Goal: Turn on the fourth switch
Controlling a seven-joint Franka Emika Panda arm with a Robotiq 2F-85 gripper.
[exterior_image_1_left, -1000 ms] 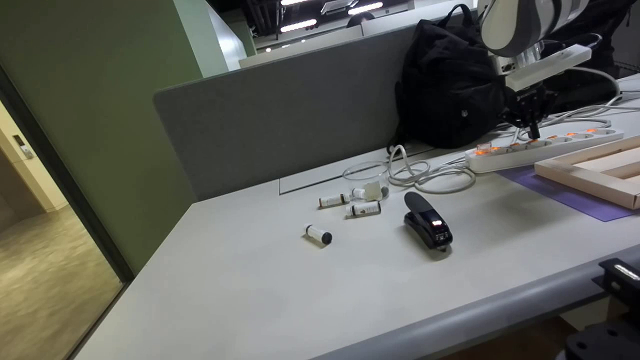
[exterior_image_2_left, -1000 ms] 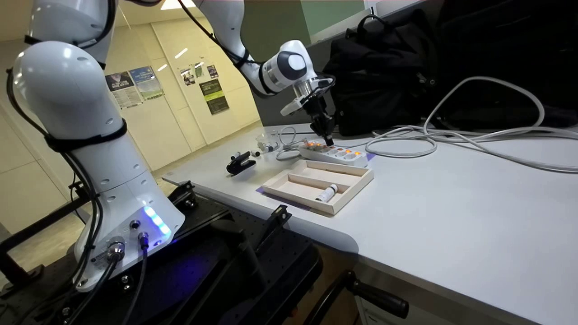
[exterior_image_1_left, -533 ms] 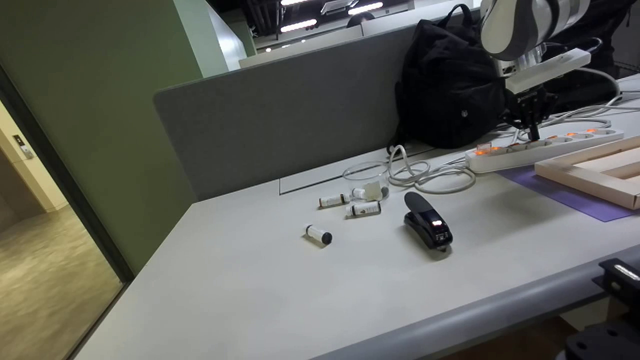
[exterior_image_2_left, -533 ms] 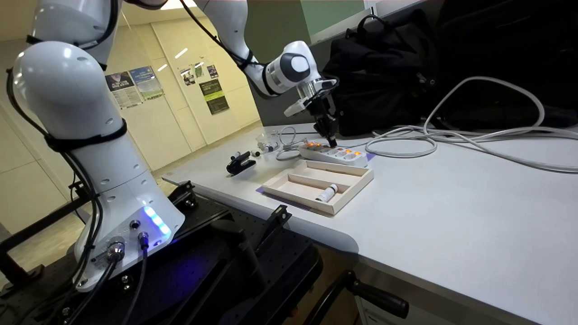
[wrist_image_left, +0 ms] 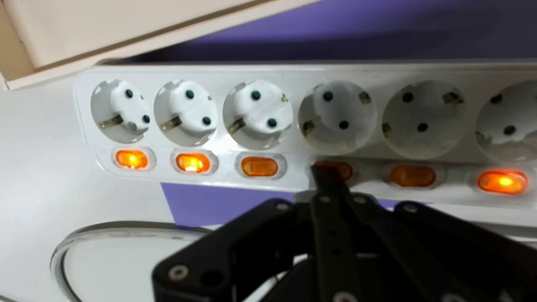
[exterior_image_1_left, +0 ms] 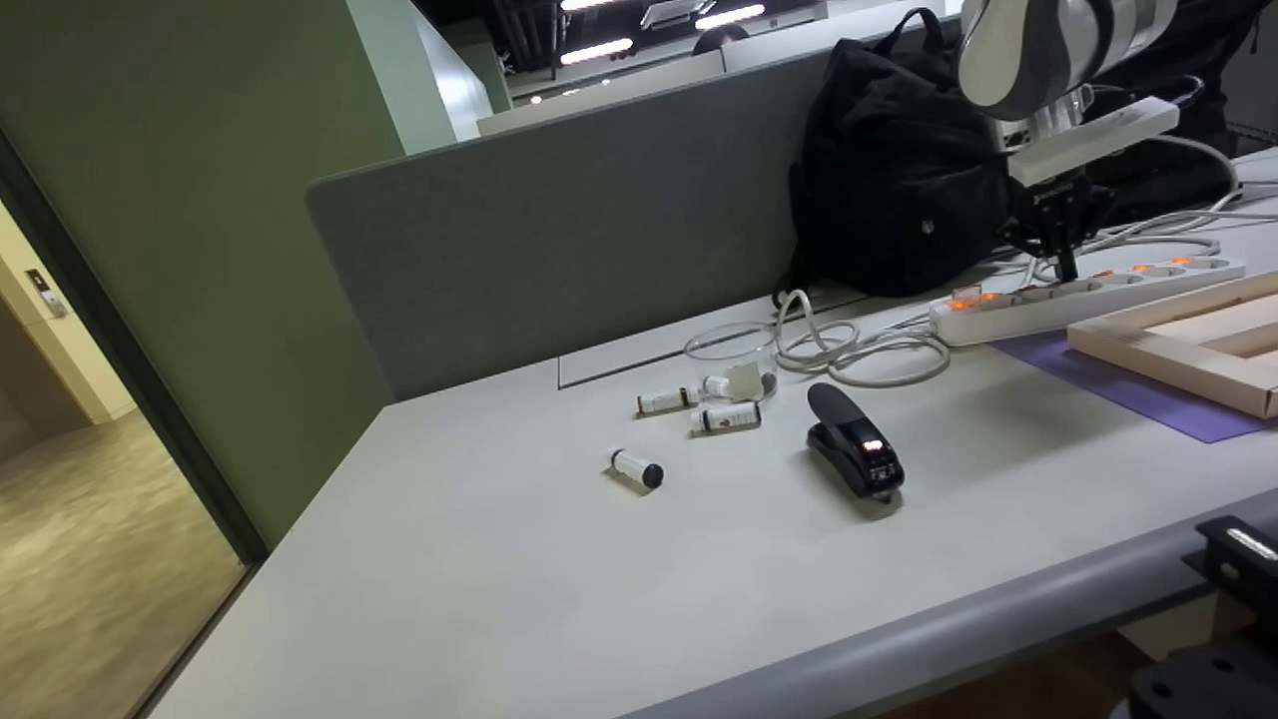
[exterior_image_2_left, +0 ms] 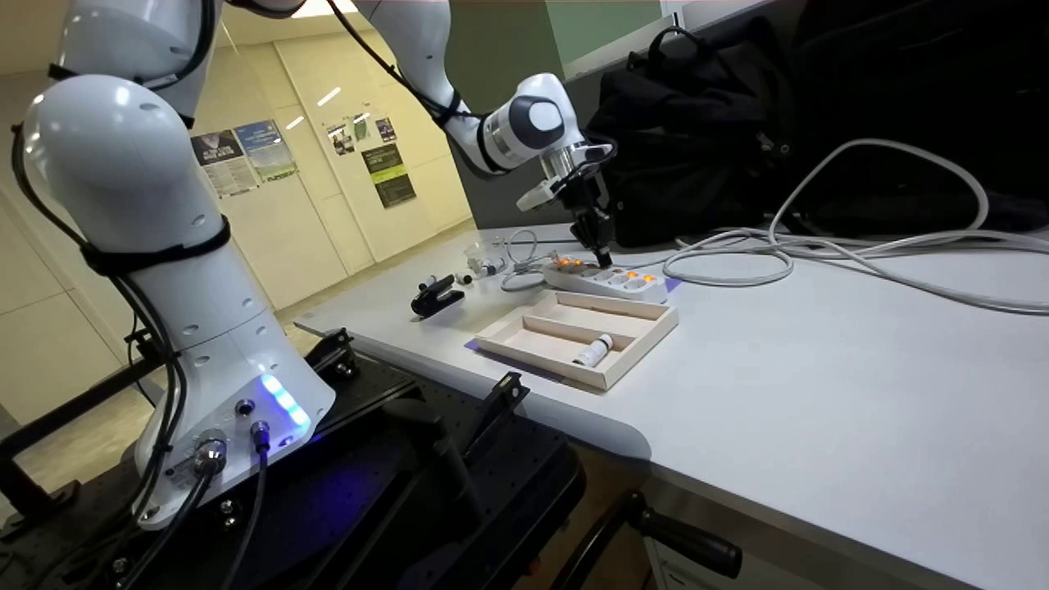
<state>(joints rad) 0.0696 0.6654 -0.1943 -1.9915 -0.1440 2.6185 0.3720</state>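
The white power strip carries a row of orange switches beside round sockets; it also shows in both exterior views. My gripper is shut and empty, its fingertips together over the left part of the fourth switch from the left in the wrist view. That switch looks dark and is partly hidden by the fingertips. Whether they press it I cannot tell. The gripper points down at the strip in both exterior views. The third switch and fifth switch look unlit.
Lit switches are at the left and right. A wooden tray with a bottle lies beside the strip on a purple sheet. Cables and a black backpack are behind. A black stapler lies nearby.
One second ago the fingertips were slightly higher. They moved down onto the strip, a little right in an exterior view, and have stayed about still for the last half second.
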